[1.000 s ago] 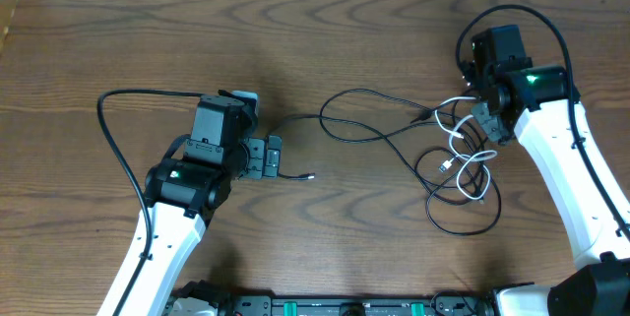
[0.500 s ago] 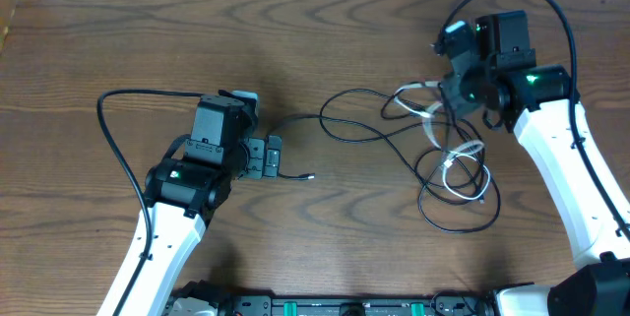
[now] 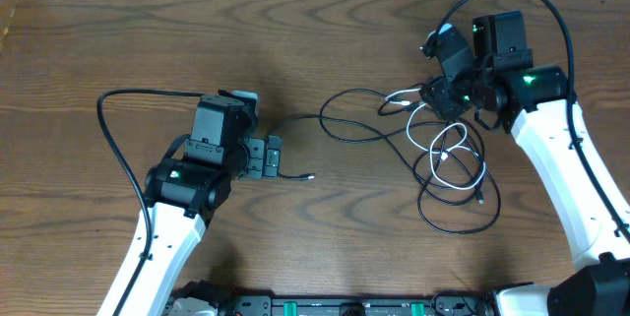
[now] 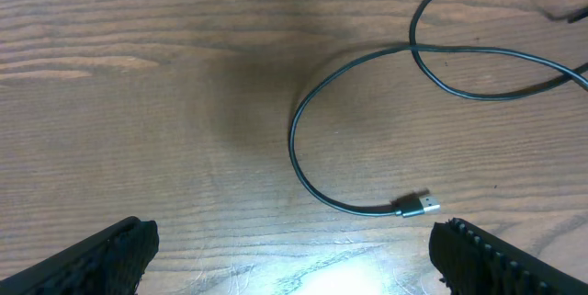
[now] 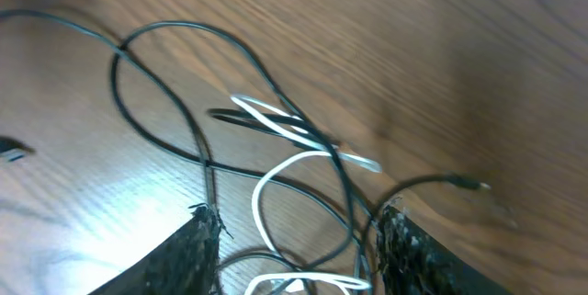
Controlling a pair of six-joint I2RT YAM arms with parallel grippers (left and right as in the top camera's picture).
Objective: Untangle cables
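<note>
Wood tabletop (image 3: 148, 21): black cable (image 4: 293, 139) + white cable (image 5: 294, 160) were knotted near right edge. R fingers (image 5: 197, 249) straddled knot, half-open, no grip; L fingers (image 4: 119, 254) wide, empty. Next: pinch white, pull apart.

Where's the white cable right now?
In the overhead view, the white cable lies on the right side of the table, tangled with the black cable, right beside the right gripper.

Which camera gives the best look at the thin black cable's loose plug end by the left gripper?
Left wrist: the silver-tipped plug of the thin black cable lies large and unobstructed. Overhead shows it tiny. Right wrist shows tangled loops, the plug only small and blurred at the left edge.
</note>
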